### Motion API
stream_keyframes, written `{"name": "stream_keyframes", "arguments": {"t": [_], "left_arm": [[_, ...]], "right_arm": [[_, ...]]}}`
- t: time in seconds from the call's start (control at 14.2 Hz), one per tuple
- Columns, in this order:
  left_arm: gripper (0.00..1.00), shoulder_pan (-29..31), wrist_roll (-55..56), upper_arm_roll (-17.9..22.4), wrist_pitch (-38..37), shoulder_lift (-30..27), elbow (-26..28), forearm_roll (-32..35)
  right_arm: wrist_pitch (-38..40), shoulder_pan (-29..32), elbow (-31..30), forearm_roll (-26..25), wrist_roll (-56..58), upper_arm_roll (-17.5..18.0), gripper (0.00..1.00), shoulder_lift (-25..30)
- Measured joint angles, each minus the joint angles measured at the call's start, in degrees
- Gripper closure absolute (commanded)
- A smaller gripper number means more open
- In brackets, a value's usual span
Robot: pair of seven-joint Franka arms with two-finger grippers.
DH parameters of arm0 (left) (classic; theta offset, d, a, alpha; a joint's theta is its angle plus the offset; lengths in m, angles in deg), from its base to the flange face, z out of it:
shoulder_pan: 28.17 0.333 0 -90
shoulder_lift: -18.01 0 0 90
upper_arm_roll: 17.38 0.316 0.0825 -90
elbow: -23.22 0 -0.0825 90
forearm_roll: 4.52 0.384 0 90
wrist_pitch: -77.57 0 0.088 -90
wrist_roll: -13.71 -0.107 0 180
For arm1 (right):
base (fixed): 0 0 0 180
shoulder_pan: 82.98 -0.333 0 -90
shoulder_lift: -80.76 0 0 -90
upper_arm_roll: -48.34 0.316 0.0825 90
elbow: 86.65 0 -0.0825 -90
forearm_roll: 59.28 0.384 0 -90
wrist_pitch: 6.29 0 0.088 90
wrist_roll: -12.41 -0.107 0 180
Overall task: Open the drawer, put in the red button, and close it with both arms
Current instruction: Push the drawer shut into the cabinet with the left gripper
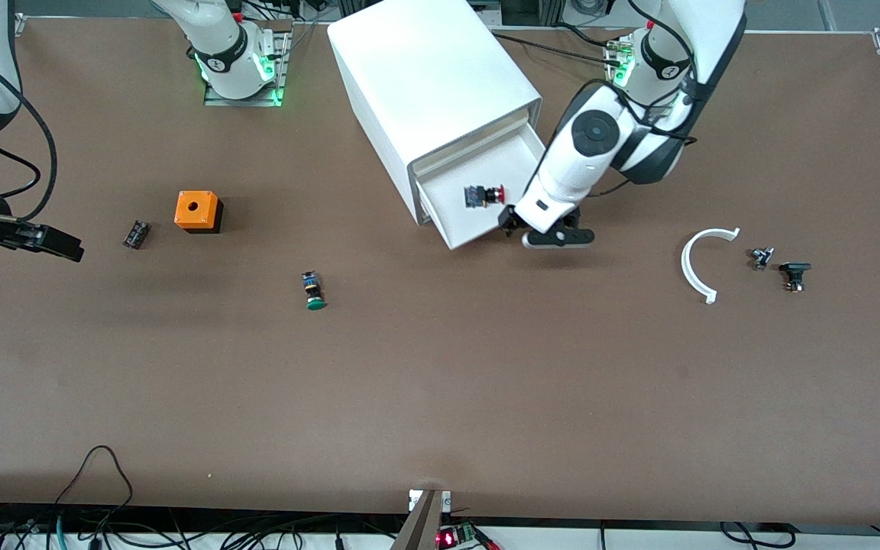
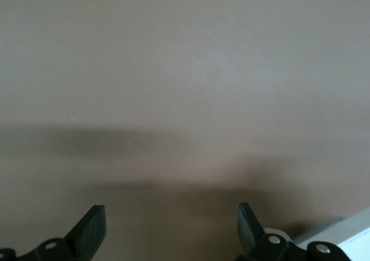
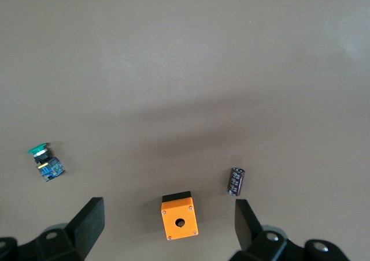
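Observation:
The red button (image 1: 483,195) lies on its side in the open drawer (image 1: 512,162) of the white cabinet (image 1: 425,76). My left gripper (image 1: 520,229) is open and empty, low over the table beside the drawer's front corner toward the left arm's end. In the left wrist view its fingers (image 2: 171,226) frame bare table, with the drawer's white corner (image 2: 341,233) at the edge. My right gripper (image 1: 66,248) is open and empty, up over the right arm's end of the table. The right wrist view (image 3: 167,215) looks down on the orange box (image 3: 178,217).
An orange box (image 1: 197,210), a black capacitor (image 1: 136,234) (image 3: 237,181) and the green-capped button (image 1: 313,291) (image 3: 45,161) lie toward the right arm's end. A white curved piece (image 1: 703,263) and two small parts (image 1: 761,257) (image 1: 794,273) lie toward the left arm's end.

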Motion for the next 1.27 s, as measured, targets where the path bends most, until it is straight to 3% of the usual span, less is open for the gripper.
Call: {"name": "stream_keyframes", "arguments": {"t": [0.35,0.56,1.27], "left_arm": [[0.0,-0.24,0.0,-5.42,-4.17,-2.61,1.21,0.0],[0.0,-0.25,0.0,-7.2,-5.61,-3.74,1.48,0.0],[0.0,0.11,-0.01,-7.89,-5.82,-4.29,1.65,0.0]], "right_arm": [[-1.48,-0.03,-5.91,0.34,2.11,-0.11,0.0,4.03],[-1.91,0.01,-7.83,1.98,6.67,-2.07,0.0,5.27],[-4.93,-0.13,-14.32,2.43,8.13,-2.4,0.0,10.45]]}}
